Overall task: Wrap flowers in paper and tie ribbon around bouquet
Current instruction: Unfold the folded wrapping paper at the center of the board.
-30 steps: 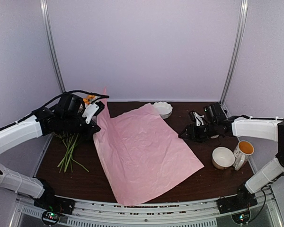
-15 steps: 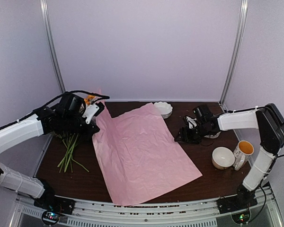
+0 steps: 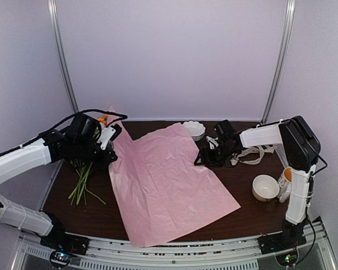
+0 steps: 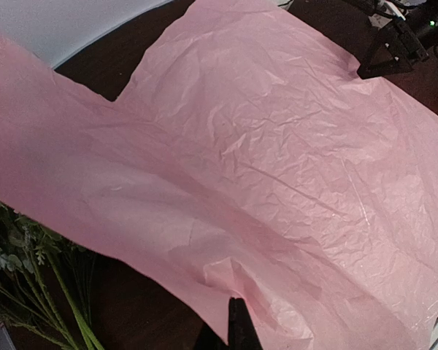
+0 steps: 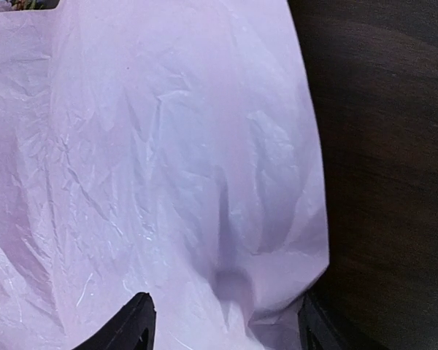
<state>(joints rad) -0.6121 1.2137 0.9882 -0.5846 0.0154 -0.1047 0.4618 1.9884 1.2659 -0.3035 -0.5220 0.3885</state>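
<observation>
One sheet of paper [image 3: 163, 180], pale pink, thin and crinkled, spread across the dark bench [image 3: 253, 211], left corner lifted. Left tool [image 4: 235, 332] pinched together on that raised edge. One bunch of flowers [image 3: 83, 179] just left of the sheet, thin green stems fanned out. Right tool [image 5: 225, 328] at the sheet's right edge, jaws wide apart. One cream ribbon [image 3: 252, 154] looped just beyond. One fluted white bowl [image 3: 194, 129], one round cup [image 3: 265, 187], one mug [image 3: 285, 181].
</observation>
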